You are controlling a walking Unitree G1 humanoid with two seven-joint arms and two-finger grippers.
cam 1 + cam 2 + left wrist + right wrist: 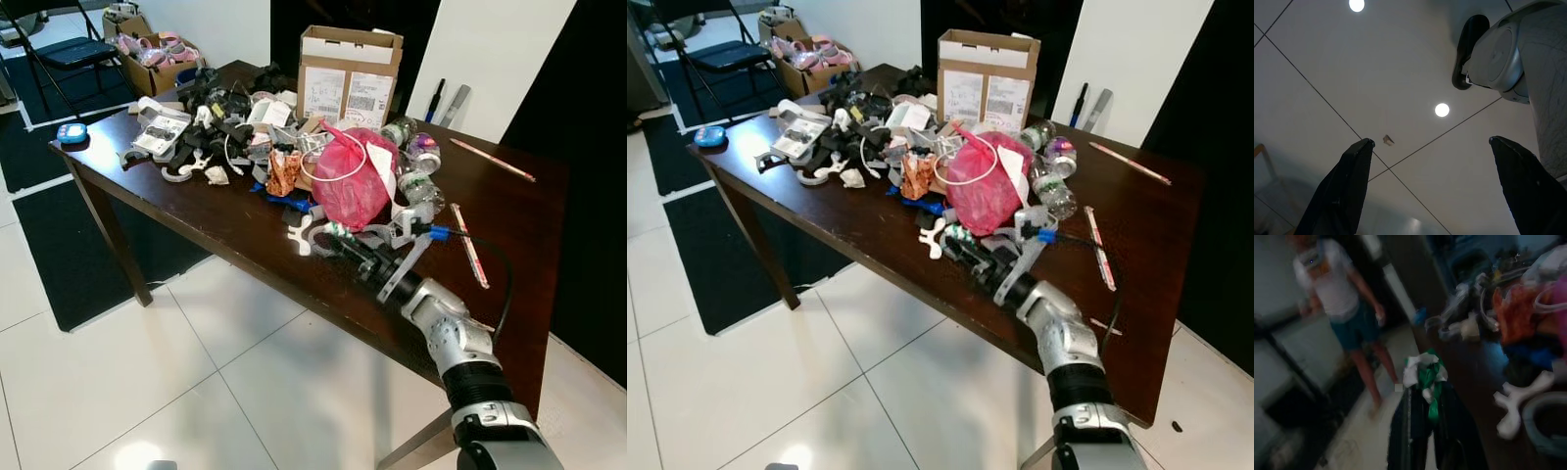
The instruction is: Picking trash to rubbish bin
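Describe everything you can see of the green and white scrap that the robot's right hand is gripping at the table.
The green and white scrap is small, crumpled and soft-looking, like wrapper film or paper, white folds over green. It is pinched between the two black fingers of the right hand, sticking out past their tips. It hangs low over the dark wooden table near its front edge, beside a white bone-shaped plastic piece and just in front of the pink bag.
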